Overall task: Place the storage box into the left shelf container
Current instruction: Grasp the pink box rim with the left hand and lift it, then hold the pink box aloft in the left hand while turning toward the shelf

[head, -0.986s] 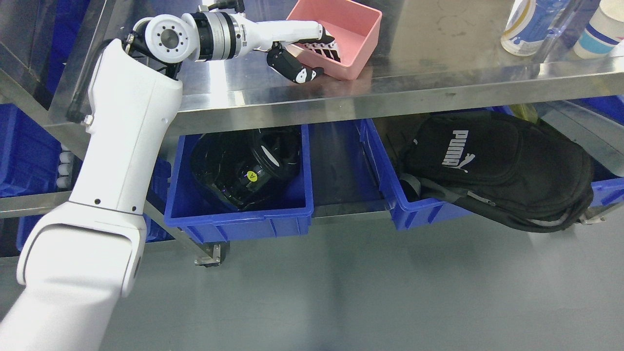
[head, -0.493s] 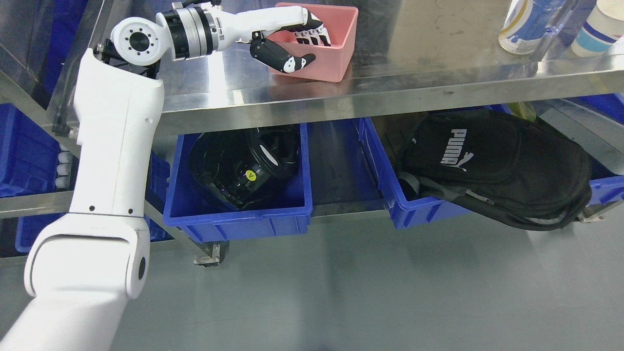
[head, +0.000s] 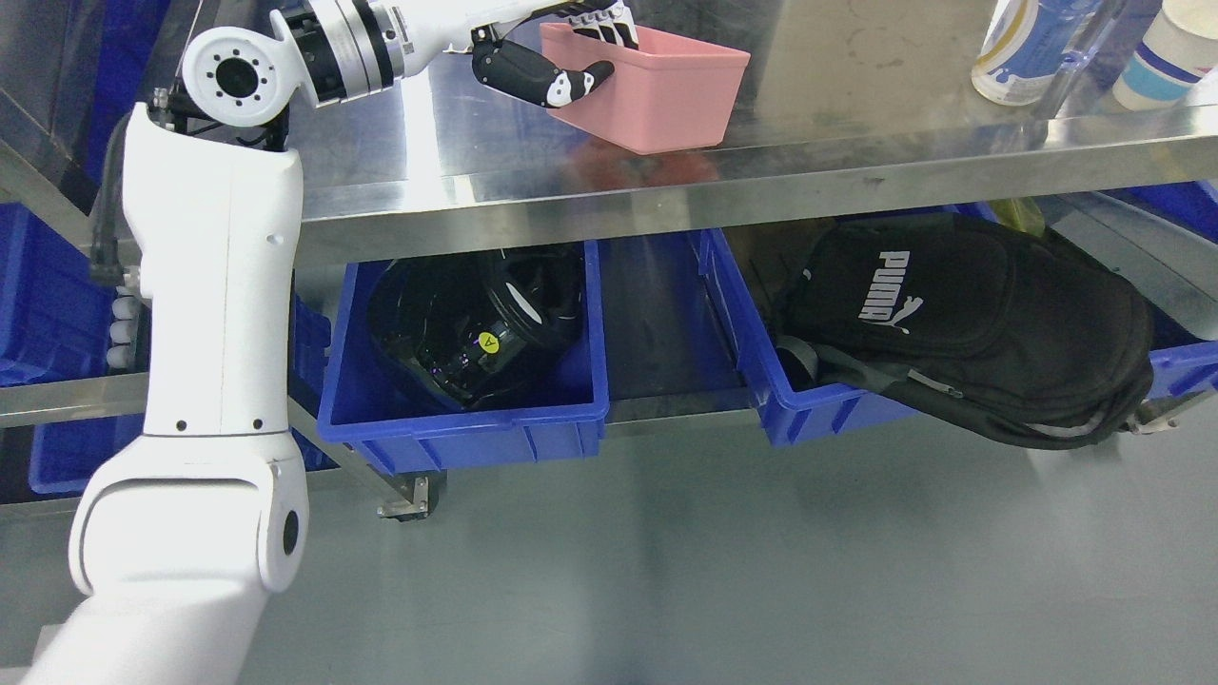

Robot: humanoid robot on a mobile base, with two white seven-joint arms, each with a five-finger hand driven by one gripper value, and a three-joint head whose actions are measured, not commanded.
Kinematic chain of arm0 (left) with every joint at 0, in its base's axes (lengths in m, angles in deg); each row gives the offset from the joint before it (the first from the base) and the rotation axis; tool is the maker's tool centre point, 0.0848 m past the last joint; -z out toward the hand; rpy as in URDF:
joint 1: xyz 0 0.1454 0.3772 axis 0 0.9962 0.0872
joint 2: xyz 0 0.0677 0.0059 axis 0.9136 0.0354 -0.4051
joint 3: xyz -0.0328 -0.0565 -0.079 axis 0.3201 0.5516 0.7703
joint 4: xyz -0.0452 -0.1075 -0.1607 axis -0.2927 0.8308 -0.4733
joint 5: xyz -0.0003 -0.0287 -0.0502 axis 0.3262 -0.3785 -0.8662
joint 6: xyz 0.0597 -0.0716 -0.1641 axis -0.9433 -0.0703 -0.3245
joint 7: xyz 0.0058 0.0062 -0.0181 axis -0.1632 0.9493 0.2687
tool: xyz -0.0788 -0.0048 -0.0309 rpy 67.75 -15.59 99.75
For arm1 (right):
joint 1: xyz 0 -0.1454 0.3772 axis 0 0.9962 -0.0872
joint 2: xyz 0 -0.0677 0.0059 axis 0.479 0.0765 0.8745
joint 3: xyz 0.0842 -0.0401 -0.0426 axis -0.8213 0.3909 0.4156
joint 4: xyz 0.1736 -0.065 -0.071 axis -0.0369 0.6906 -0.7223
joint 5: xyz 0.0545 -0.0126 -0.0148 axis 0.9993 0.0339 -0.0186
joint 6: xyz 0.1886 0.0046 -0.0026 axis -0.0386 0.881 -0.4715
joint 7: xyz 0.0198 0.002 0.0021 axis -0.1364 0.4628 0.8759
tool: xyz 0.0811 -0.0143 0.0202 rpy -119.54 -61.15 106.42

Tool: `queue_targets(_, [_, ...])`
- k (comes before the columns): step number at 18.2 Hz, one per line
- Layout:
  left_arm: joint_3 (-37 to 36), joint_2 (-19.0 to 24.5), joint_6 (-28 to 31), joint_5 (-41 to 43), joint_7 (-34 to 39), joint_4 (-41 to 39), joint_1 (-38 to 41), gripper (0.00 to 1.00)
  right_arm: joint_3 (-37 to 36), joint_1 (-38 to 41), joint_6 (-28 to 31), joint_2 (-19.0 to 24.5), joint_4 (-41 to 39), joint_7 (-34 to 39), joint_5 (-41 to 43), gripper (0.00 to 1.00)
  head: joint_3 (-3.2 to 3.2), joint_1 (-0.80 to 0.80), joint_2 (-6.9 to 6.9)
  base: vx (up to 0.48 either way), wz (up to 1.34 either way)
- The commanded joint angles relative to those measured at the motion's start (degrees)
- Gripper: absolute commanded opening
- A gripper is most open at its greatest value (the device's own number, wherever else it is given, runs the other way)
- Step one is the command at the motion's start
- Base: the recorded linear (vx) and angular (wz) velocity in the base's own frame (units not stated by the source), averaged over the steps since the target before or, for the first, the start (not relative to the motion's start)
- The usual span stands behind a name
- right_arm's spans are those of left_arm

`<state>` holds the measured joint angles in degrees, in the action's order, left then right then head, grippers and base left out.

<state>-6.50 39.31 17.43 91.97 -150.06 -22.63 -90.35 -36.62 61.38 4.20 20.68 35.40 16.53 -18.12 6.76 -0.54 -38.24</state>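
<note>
You see the left hand (head: pixel 561 43) clamped on the near wall of the pink storage box (head: pixel 657 90), which is tilted above the steel table (head: pixel 856 124).

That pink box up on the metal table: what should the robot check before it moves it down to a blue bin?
1. Grip: left hand clamps the near-left wall of the pink box, fingers inside, thumb outside. Ok.
2. Box clear of the steel table: it is tilted, seemingly lifted. Cannot tell.
3. Room in the left blue bin: a black helmet-like object fills much of it. Not ok.
4. Bin access: the bin sits partly under the table edge. Not ok.
5. Nearby items: the bottle and paper cup stand far to the right. Ok.
</note>
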Motion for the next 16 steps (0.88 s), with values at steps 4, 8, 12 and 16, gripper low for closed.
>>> queue_targets(4, [6.7, -0.2, 1.9, -3.1, -1.6, -20.2, 1.6, 0.00, -0.2, -0.4, 0.0, -1.0, -1.0, 0.1, 0.1, 1.00, 0.00, 0.00, 0.00, 0.000, 0.00])
queue_targets(8, [10.0, 0.1, 2.1, -3.1, -2.3, -24.7, 1.7, 0.00, -0.2, -0.4, 0.0, -1.0, -1.0, 0.1, 0.1, 1.00, 0.00, 0.00, 0.00, 0.000, 0.00])
queue_targets(12, [10.6, 2.4, 2.2, -3.2, -2.4, -27.9, 2.1, 0.00, -0.2, -0.4, 0.0, -1.0, -1.0, 0.1, 0.1, 1.00, 0.00, 0.00, 0.00, 0.000, 0.00])
queue_targets(16, [9.9, 2.2, 2.2, -3.1, -2.4, -31.4, 6.8, 0.00, -0.2, -0.4, 0.0, -1.0, -1.0, 0.0, 0.1, 1.00, 0.00, 0.00, 0.00, -0.002, 0.04])
